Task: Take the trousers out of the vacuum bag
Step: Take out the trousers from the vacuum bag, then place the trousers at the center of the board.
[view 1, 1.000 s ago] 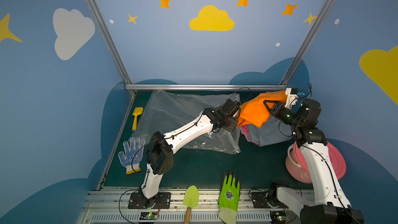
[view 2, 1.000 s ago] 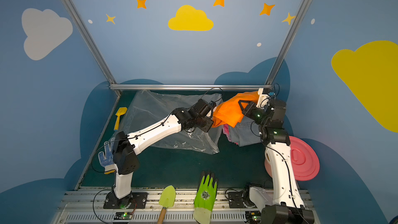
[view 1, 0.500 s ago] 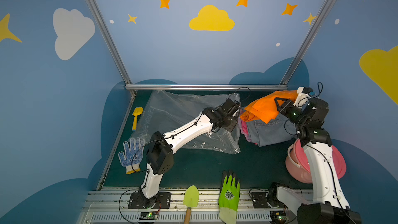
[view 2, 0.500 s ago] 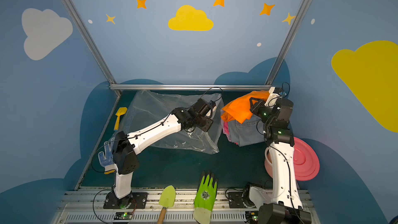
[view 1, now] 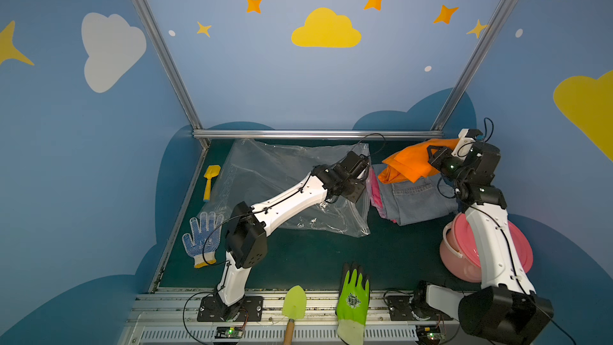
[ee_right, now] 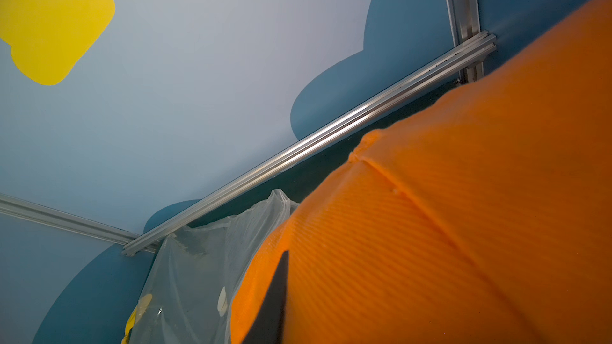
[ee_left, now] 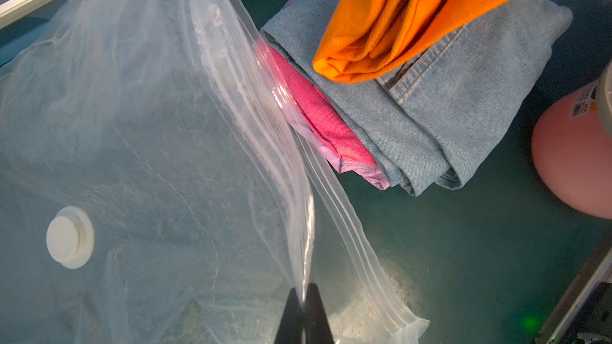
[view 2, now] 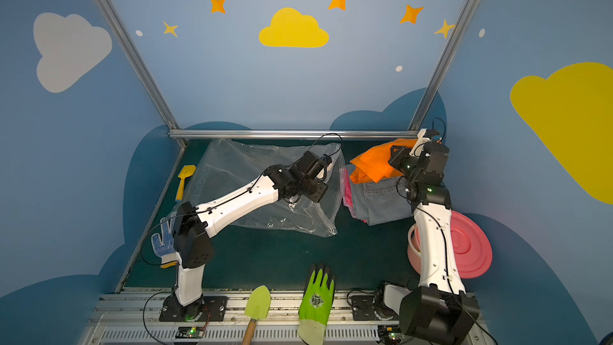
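Observation:
The clear vacuum bag [view 1: 272,174] [view 2: 238,167] lies flat on the green mat, its white valve [ee_left: 69,237] showing through the plastic. My left gripper [ee_left: 304,302] [view 1: 364,168] is shut on the upper sheet of the bag at its zip mouth and holds it raised. My right gripper [view 1: 434,153] [view 2: 394,154] is shut on the orange trousers [view 1: 408,162] [ee_left: 397,18] [ee_right: 430,226], which hang over the pile just right of the bag. One dark finger [ee_right: 275,299] shows against the cloth. In that pile the denim trousers [view 1: 414,200] [ee_left: 447,110] lie on top of the hot pink [ee_left: 318,107] and lilac [ee_left: 361,167] ones.
A pink pot with lid [view 1: 461,260] stands at the right by the right arm. A green glove [view 1: 353,293] and green trowel [view 1: 293,300] lie at the front edge. A blue-dotted glove [view 1: 202,237] and yellow shovel [view 1: 210,177] lie at the left. A metal rail [view 1: 315,134] bounds the back.
My right gripper has carried the orange trousers to the right, away from the bag's mouth, to over the clothes pile. The left arm has stayed put, still holding the bag.

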